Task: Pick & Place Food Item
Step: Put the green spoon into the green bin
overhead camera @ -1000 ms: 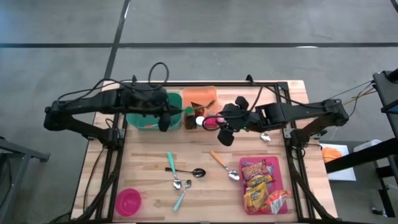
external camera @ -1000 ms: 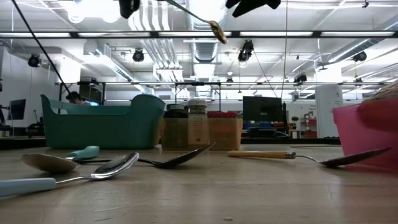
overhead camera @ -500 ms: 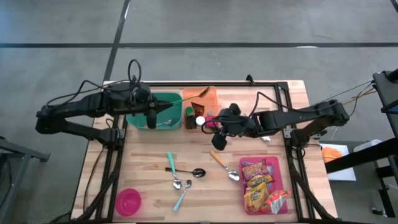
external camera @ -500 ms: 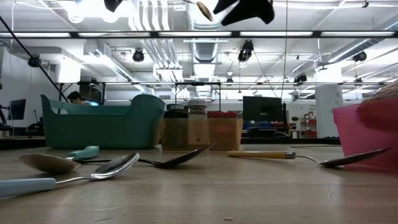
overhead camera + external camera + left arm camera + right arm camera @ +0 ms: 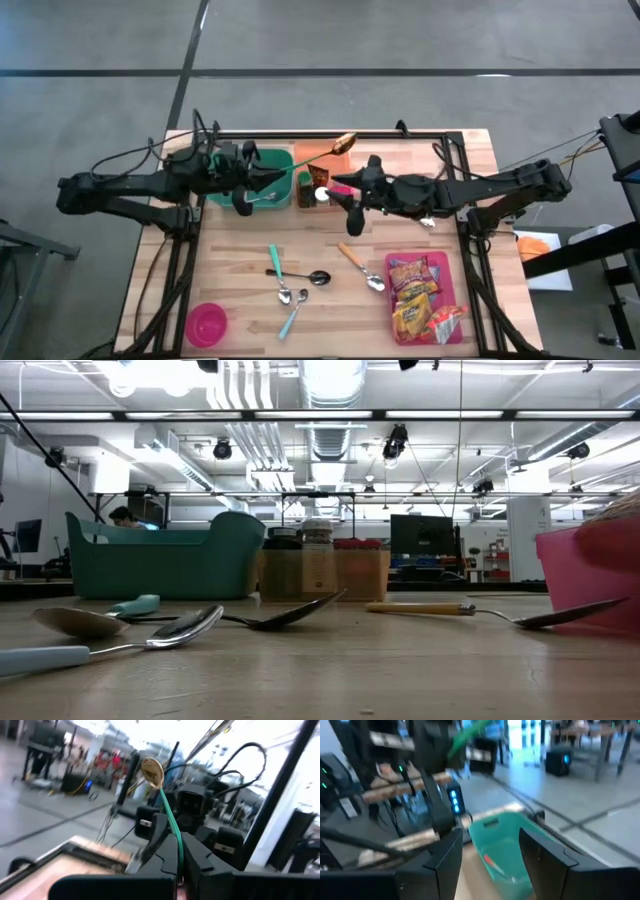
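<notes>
One green-handled spoon (image 5: 318, 153) is the thing in hand: the left gripper (image 5: 262, 180) is clamped tight on its handle, and the shaft slants up and away from the claw to a gold-coloured bowl with no visible food (image 5: 344, 142), which hangs over the orange bin (image 5: 320, 152). From the left wrist the handle runs straight out between the dark fingers (image 5: 195, 857) to that bowl. Directly under this claw sits the teal tub (image 5: 245, 192); just past it, between the two claws, stand the brown box with jars (image 5: 306, 192). The right gripper (image 5: 345, 197) faces the left one across those jars, its fingers (image 5: 545, 855) set partly apart with nothing visibly between them; something pink shows beside it from above, too small to identify. Nearer the front edge of the wooden table (image 5: 240, 290), well away from both claws, lie a teal-handled spoon (image 5: 276, 270), a black-bowled spoon (image 5: 312, 277), another pale-handled spoon (image 5: 292, 318) and a wood-handled spoon (image 5: 358, 265). A pink tray (image 5: 452, 290) holds snack packets (image 5: 412, 275) with printed fronts whose writing cannot be read. A pink bowl (image 5: 206, 324) sits at the front corner on the left arm's side. In the low view both claws are almost wholly cut off at the upper edge.
</notes>
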Available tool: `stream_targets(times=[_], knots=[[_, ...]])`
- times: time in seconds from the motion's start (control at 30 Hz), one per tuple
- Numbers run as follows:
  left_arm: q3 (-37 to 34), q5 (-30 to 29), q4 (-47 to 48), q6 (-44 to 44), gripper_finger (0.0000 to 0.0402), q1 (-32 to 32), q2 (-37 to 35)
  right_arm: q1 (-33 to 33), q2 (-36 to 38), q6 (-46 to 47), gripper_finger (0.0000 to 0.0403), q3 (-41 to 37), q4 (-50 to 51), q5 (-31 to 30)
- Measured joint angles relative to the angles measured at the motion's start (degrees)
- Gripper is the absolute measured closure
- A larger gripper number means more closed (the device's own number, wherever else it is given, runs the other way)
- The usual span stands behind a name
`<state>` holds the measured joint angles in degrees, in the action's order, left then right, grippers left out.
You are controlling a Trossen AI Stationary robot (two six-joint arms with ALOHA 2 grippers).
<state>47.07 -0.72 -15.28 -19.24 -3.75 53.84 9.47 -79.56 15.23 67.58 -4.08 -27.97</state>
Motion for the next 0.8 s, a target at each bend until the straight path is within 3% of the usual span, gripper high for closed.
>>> stream_targets(times=[0.2, 0.33, 0.8], knots=[[-5.8, 0.1, -15.5, 1.5, 0.0401, 0.0, 0.4, 0.0, 2.1, -5.8, 0.0211, -2.8, -14.8, 3.9], [-6.6, 0.3, -20.5, 1.5, 0.0401, 0.1, 2.6, -0.3, 2.3, -9.0, 0.0211, -3.7, -21.2, 5.6], [-2.1, 5.5, -30.3, 2.8, 0.0401, 0.5, 13.6, -3.0, 1.0, -10.3, 0.0211, -1.3, -22.5, 8.5]])
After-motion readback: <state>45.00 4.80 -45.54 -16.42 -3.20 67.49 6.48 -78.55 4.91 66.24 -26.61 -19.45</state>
